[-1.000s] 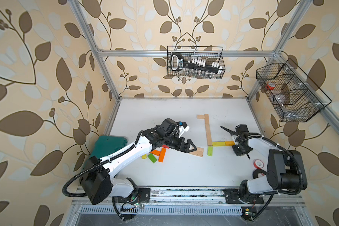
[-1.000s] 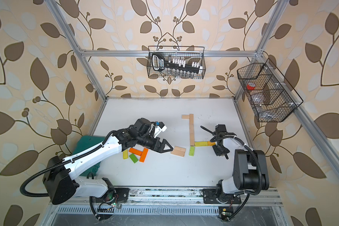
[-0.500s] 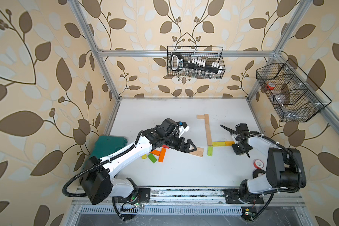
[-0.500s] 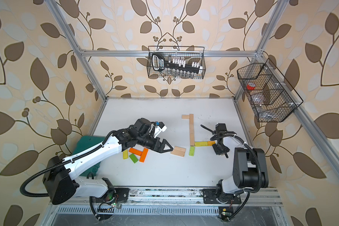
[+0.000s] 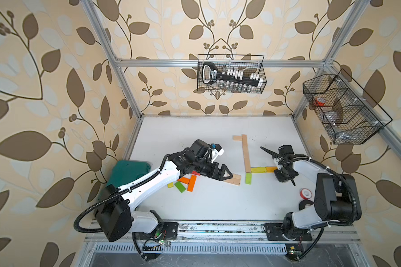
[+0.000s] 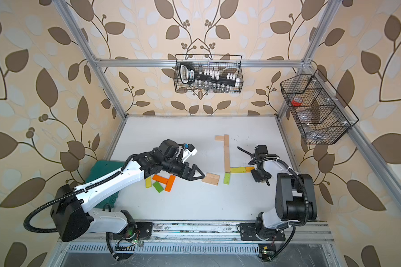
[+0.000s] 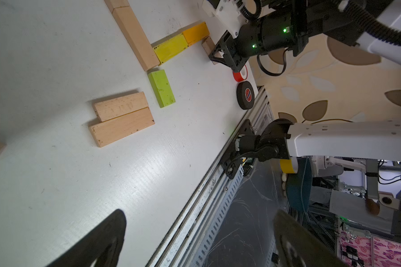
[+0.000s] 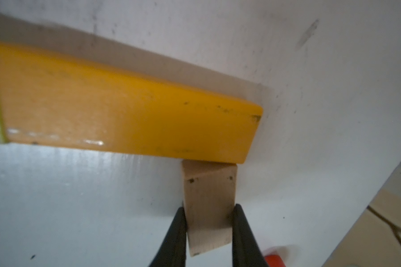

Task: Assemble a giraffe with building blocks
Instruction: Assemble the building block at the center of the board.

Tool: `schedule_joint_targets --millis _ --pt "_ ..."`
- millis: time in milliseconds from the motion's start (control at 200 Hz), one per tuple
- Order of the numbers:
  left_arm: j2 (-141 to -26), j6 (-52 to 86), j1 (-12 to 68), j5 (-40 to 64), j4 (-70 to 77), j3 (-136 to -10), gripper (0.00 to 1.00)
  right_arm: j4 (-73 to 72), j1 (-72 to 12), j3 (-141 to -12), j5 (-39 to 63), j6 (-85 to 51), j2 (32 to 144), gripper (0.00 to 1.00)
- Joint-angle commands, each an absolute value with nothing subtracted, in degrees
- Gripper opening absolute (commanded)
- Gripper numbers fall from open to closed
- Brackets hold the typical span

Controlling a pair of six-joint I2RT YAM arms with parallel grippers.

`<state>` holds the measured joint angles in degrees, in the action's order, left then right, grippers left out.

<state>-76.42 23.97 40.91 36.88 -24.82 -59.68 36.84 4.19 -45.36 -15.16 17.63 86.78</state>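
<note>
We see the right gripper (image 8: 209, 209) clamped on a short pale block (image 8: 208, 185), whose end touches the amber block's (image 8: 125, 111) long side at its free end. The amber block's other end butts the yellow block (image 5: 258, 170), with the pale column (image 5: 245, 153) and green block (image 5: 248, 178) just beyond. The left gripper (image 5: 227, 174) is wide open and empty by the pale pair (image 5: 234, 179), well apart from the amber block, and the loose colored blocks (image 5: 185, 182) lie farther still.

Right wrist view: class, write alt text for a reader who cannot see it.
The right gripper is shut on a small pale wooden block, whose far end meets the side of an orange block lying flat on the white table.
</note>
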Motion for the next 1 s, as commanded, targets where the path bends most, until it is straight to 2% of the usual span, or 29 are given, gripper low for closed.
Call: schedule_joint_targets --millis 0,505,995 --pt "-74.2 23.0 41.1 36.6 -24.0 -59.6 0.99 37.7 4.0 -45.6 -12.2 17.4 88.6 0.13" --pt "-74.3 22.9 41.1 36.5 -24.2 -59.6 0.99 37.3 4.0 -46.3 -12.3 17.3 89.6 0.14" --pt "-74.2 22.9 41.0 36.3 -24.1 -59.6 0.99 37.5 3.8 -46.3 -12.2 17.3 88.5 0.25"
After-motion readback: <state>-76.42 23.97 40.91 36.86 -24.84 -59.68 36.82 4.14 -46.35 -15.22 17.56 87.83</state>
